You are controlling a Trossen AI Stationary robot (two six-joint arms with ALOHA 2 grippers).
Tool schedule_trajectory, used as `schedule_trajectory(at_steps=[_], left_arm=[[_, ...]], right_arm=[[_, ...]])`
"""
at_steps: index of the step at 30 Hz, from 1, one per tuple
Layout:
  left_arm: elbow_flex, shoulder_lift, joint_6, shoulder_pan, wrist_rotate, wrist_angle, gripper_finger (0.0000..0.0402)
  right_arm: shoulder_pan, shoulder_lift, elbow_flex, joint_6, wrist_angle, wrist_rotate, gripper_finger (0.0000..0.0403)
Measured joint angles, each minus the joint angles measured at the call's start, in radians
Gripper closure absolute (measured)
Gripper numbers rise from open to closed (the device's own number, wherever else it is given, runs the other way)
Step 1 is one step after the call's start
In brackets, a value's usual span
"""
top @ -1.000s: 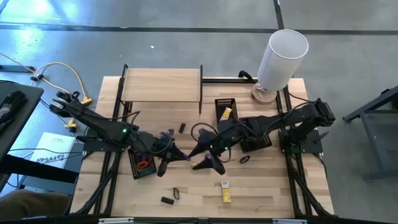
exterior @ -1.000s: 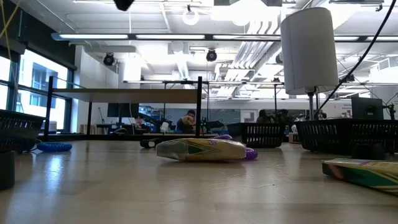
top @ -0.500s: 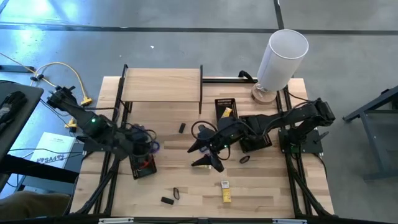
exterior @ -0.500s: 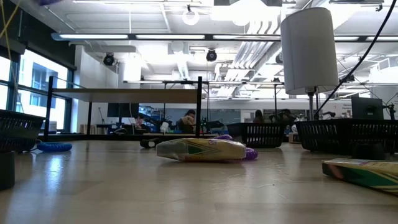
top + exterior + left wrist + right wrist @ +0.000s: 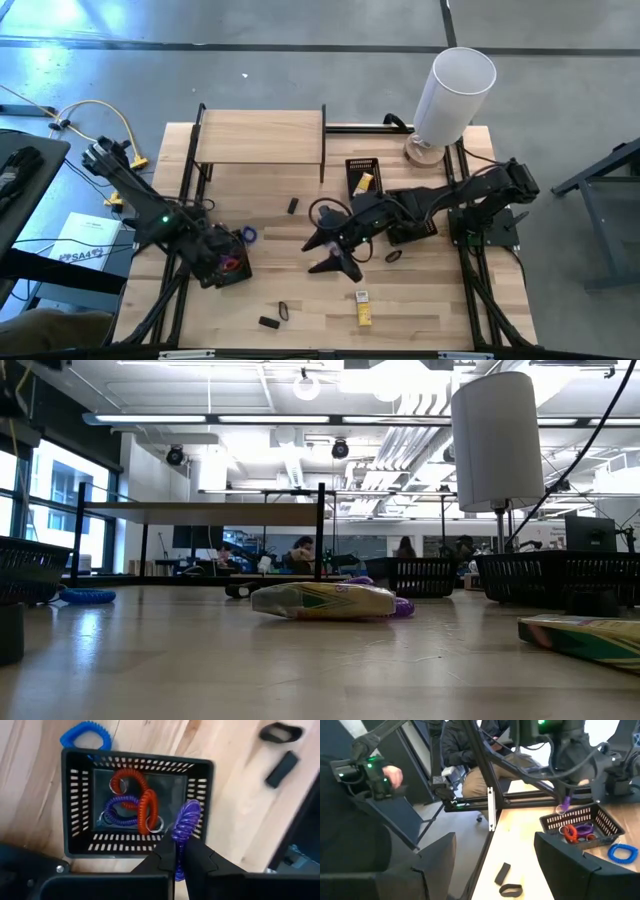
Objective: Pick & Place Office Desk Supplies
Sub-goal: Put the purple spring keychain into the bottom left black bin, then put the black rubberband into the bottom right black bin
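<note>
Here, left pincer clamped shut on a purple coil loop, hanging above the near-left rim of the black mesh tray at the bench's left side. Inside that tray, red coils and another purple coil; a blue loop outside, touching its wall perhaps. Right pincer spread wide, holding nothing, over mid-bench.
</note>
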Motion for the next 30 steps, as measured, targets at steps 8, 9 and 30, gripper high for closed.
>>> schedule_trajectory(at_steps=[8, 9, 30], left_arm=[[-0.107, -0.001, -0.015, 0.023, 0.021, 0.036, 0.0394], [-0.118, -0.001, -0.011, 0.029, 0.021, 0.047, 0.0394], [-0.146, 0.005, 0.086, 0.094, -0.079, 0.068, 0.0255]], right_arm=[[0.010, 0.007, 0.000, 0.003, -0.026, -0.006, 0.0147], [0.010, 0.007, 0.000, 0.004, -0.026, -0.004, 0.0147], [0.037, 0.007, 0.000, 0.031, -0.070, -0.071, 0.0146]])
